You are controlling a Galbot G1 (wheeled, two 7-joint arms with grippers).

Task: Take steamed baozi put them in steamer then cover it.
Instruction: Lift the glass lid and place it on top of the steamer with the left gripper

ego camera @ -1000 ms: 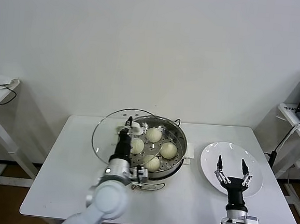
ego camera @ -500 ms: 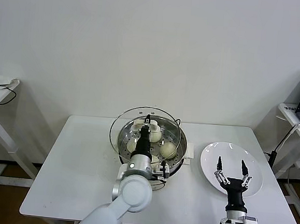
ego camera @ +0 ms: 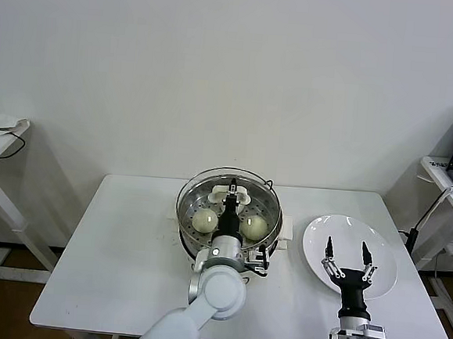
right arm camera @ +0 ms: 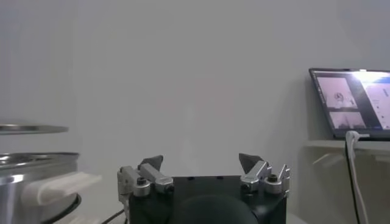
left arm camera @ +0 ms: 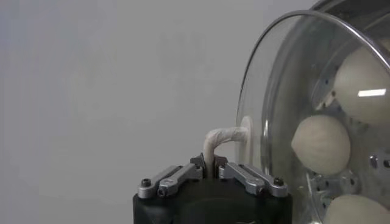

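Glass cover point(ego camera: 228, 193) hangs just over the steamer point(ego camera: 264, 234), its handle pinched by the left pincer point(ego camera: 231, 195); the steamed baozi point(ego camera: 253, 227) already sit inside. Seating it remains. Right pincer point(ego camera: 345, 246) hovers spread above the plate point(ego camera: 384, 260).

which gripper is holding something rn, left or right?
The left gripper, shut on the white handle of the glass cover over the steamer. The right gripper stands open and empty above the white plate.
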